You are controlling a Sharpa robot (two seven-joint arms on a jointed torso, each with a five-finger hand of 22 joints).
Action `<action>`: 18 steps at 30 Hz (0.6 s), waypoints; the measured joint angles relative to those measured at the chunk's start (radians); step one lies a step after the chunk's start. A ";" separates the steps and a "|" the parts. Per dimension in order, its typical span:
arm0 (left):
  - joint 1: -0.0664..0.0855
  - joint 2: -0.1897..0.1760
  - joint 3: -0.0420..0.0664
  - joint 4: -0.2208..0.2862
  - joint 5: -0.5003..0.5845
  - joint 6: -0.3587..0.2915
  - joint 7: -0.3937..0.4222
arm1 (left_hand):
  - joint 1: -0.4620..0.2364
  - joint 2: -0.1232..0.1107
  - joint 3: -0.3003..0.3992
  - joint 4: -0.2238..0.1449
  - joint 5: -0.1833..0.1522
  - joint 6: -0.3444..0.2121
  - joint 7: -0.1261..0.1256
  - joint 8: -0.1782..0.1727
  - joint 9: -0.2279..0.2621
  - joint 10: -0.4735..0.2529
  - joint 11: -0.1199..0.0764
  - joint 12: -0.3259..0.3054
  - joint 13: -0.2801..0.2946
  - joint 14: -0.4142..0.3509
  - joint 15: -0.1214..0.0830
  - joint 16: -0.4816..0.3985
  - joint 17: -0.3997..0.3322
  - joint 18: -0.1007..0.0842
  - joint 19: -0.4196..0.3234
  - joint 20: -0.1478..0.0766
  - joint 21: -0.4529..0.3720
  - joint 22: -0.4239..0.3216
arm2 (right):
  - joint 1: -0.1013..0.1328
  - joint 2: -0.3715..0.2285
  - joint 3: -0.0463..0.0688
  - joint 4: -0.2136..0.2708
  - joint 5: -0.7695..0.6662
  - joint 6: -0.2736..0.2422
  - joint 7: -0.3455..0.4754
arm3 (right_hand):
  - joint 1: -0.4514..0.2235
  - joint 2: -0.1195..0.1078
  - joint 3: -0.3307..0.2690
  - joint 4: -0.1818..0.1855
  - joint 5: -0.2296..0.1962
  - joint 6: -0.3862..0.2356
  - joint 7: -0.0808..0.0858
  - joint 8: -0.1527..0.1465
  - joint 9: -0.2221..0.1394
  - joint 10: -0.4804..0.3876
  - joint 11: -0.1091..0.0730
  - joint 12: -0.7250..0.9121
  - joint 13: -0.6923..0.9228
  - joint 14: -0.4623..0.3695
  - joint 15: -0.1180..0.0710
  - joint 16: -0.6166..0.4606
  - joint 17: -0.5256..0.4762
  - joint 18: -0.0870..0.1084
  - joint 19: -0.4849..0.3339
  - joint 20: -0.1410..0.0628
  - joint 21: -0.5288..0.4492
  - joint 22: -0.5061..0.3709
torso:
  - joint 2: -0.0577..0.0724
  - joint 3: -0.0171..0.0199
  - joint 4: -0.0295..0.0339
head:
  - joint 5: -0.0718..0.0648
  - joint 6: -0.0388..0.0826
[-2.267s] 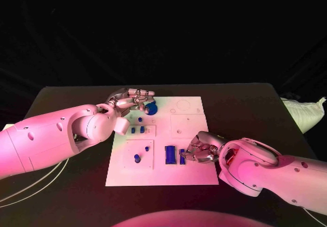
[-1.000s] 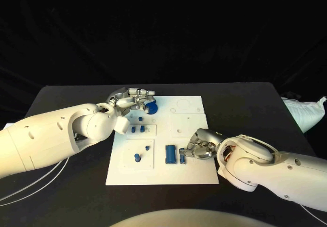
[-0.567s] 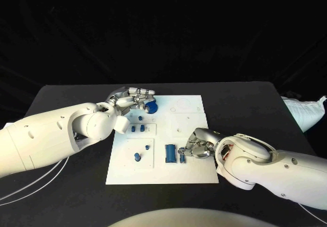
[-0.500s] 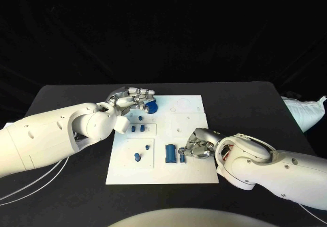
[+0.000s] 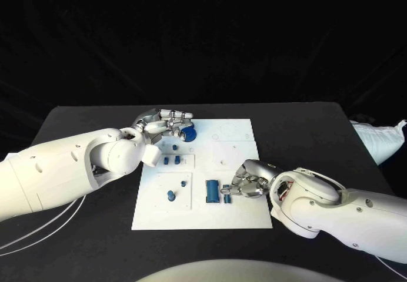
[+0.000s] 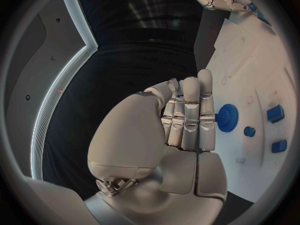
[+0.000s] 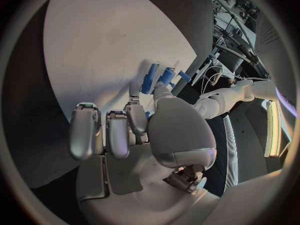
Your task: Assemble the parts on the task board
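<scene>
The white task board (image 5: 233,214) lies mid-table. My left hand (image 5: 163,124) is over its far left corner and pinches a blue gear (image 5: 187,134), which stands tilted off the board; the gear (image 6: 226,118) shows beside the close-held fingers (image 6: 190,115). My right hand (image 5: 249,183) is curled over the board's near middle, its fingertips on a narrow blue piece (image 5: 227,196) next to a blue block (image 5: 211,191). In the right wrist view the fingertips (image 7: 139,116) meet the blue pieces (image 7: 150,78).
Small blue parts (image 5: 171,160) stand in the left middle plate; two more (image 5: 170,195) lie in the plate below it. A white bag (image 5: 377,140) sits off the table's right edge. Cables (image 5: 34,235) run at the near left.
My right hand has barely moved and is still over the narrow blue piece. The left hand and gear have stayed put.
</scene>
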 measured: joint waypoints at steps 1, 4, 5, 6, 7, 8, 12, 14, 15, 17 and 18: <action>0.000 0.000 0.000 0.000 0.000 0.000 0.000 | 0.000 0.000 0.000 0.000 0.000 0.000 0.000 0.000 0.000 0.000 0.000 0.000 0.000 0.000 0.000 0.000 0.000 0.000 0.000 0.000 0.000 0.000 | 0.000 -0.002 0.000 0.000 0.000 -0.006 0.003 | -0.006 0.005 -0.006 0.000 -0.005 0.000 0.000 0.000 0.001 0.000 0.000 0.000 0.000 0.000 0.000 0.000 0.000 0.000 0.000 0.000 0.000 0.000 | 0.000 0.0000 0.0000 | 0.000 0.000; 0.000 0.000 0.000 0.000 -0.001 0.001 -0.001 | 0.000 0.000 0.000 0.000 0.000 0.000 0.000 0.000 0.000 0.000 0.000 0.000 0.000 0.000 0.000 0.000 0.000 0.000 0.000 0.000 0.000 0.000 | 0.000 -0.008 0.000 -0.001 0.000 -0.023 0.012 | -0.014 0.009 -0.013 0.002 -0.005 0.000 0.000 0.000 0.002 0.000 0.000 0.000 0.000 0.000 0.000 0.000 0.000 0.000 0.000 0.000 0.000 -0.001 | 0.000 0.0001 0.0000 | 0.001 0.000; 0.000 -0.001 0.000 0.000 -0.001 0.001 -0.001 | 0.000 0.000 0.000 0.000 0.000 0.000 0.000 0.000 0.000 0.000 0.000 0.000 0.000 0.000 0.000 0.000 0.000 0.000 0.000 0.000 0.000 0.000 | 0.000 -0.009 0.000 -0.001 0.000 -0.028 0.014 | -0.015 0.010 -0.016 0.003 -0.005 0.000 0.000 0.000 0.002 0.000 0.000 0.000 0.000 0.000 0.000 0.000 0.000 0.000 0.000 0.000 0.000 -0.001 | 0.000 0.0001 0.0000 | 0.001 0.000; 0.000 -0.001 0.000 0.000 -0.001 0.001 -0.001 | 0.000 0.000 0.000 0.000 0.000 0.000 0.000 0.000 0.000 0.000 0.000 0.000 0.000 0.000 0.000 0.000 0.000 0.000 0.000 0.000 0.000 0.000 | 0.000 -0.010 0.000 -0.002 0.000 -0.033 0.016 | -0.021 0.016 -0.016 0.003 -0.005 0.000 0.000 0.000 0.002 0.000 0.000 0.000 0.000 0.000 0.000 0.000 0.000 0.000 0.000 0.000 0.000 -0.001 | 0.000 0.0001 0.0000 | 0.002 0.000; 0.000 -0.001 0.000 0.000 -0.001 0.001 -0.001 | 0.000 0.000 0.000 0.000 0.000 0.000 0.000 0.000 0.000 0.000 0.000 0.000 0.000 0.000 0.000 0.000 0.000 0.000 0.000 0.000 0.000 0.000 | 0.000 -0.011 0.000 -0.002 0.000 -0.039 0.018 | -0.021 0.016 -0.016 0.003 -0.003 0.000 0.000 0.000 0.003 0.000 0.000 0.000 0.000 0.000 0.000 0.000 0.000 0.000 0.000 0.000 0.000 -0.001 | 0.000 0.0001 -0.0001 | 0.002 0.000; 0.000 -0.001 0.000 0.000 -0.001 0.001 -0.001 | 0.000 0.000 0.000 0.000 0.000 0.000 0.000 0.000 0.000 0.000 0.000 0.000 0.000 0.000 0.000 0.000 0.000 0.000 0.000 0.000 0.000 0.000 | 0.000 -0.012 0.000 -0.003 0.000 -0.043 0.019 | -0.024 0.019 -0.021 0.002 0.001 0.000 0.000 0.000 0.003 0.000 0.000 0.000 0.000 0.000 0.000 0.000 0.000 0.000 0.000 0.000 0.000 -0.001 | 0.000 0.0001 -0.0001 | 0.002 -0.001; 0.000 -0.001 0.000 0.000 -0.001 0.001 -0.002 | 0.000 0.000 0.000 0.000 0.000 0.000 0.000 0.000 0.000 0.000 0.000 0.000 0.000 0.000 0.000 0.000 0.000 0.000 0.000 0.000 0.000 0.000 | 0.000 -0.012 0.000 -0.005 0.000 -0.056 0.021 | -0.021 0.040 -0.023 0.002 0.011 0.000 0.000 0.000 0.004 0.000 0.000 0.000 0.003 0.000 0.000 0.000 0.000 0.000 0.000 0.000 0.000 0.001 | 0.000 0.0001 -0.0002 | 0.001 -0.001; 0.000 -0.001 0.000 0.000 -0.002 0.002 -0.002 | 0.000 0.000 0.000 0.000 0.000 0.000 0.000 0.000 0.000 0.000 0.000 0.000 0.000 0.000 0.000 0.000 0.000 0.000 0.000 0.000 0.000 0.000 | 0.000 -0.012 0.000 -0.007 0.000 -0.060 0.021 | -0.016 0.052 -0.026 -0.001 0.019 0.000 0.000 0.000 0.006 0.000 0.000 0.000 0.005 0.000 0.000 0.000 0.000 0.000 0.000 0.000 0.000 0.003 | 0.000 0.0001 -0.0002 | 0.000 -0.001; 0.000 -0.001 0.000 0.000 -0.002 0.002 -0.002 | 0.000 0.000 0.000 0.000 0.000 0.000 0.000 0.000 0.000 -0.002 -0.002 0.001 0.000 0.000 0.000 0.000 0.000 0.000 0.000 0.000 0.000 0.000 | 0.000 -0.011 0.000 -0.008 0.000 -0.062 0.021 | -0.011 0.057 -0.026 -0.002 0.021 0.000 0.000 0.000 0.006 0.000 0.000 0.000 0.006 0.000 0.000 0.000 0.000 0.000 0.000 0.000 0.000 0.003 | 0.000 0.0001 -0.0001 | 0.000 -0.001; 0.000 0.000 0.000 0.000 -0.002 0.002 -0.002 | 0.000 0.000 0.000 0.000 0.000 0.000 0.000 0.000 0.000 -0.003 -0.004 0.004 0.000 0.000 0.000 0.000 -0.002 0.000 0.000 0.000 0.000 0.000 | 0.000 -0.011 0.000 -0.009 0.000 -0.064 0.021 | -0.003 0.065 -0.026 -0.002 0.029 0.000 0.000 0.000 0.006 0.000 0.000 0.000 0.008 0.000 0.000 0.000 0.000 0.000 0.000 0.000 0.000 0.003 | 0.000 0.0001 0.0000 | 0.000 -0.001; 0.000 0.000 0.000 0.000 -0.002 0.002 -0.002 | 0.000 0.000 0.000 0.000 0.000 0.000 0.000 0.000 0.000 -0.004 -0.004 0.004 0.000 0.000 0.000 0.000 -0.002 0.000 0.000 0.000 0.000 0.000 | 0.000 -0.010 0.000 -0.010 0.000 -0.065 0.020 | -0.001 0.067 -0.027 -0.002 0.029 0.000 0.000 0.000 0.007 0.000 0.000 0.000 0.009 0.000 0.000 0.000 0.000 0.000 0.000 0.000 0.000 0.003 | 0.000 0.0001 0.0000 | 0.000 -0.002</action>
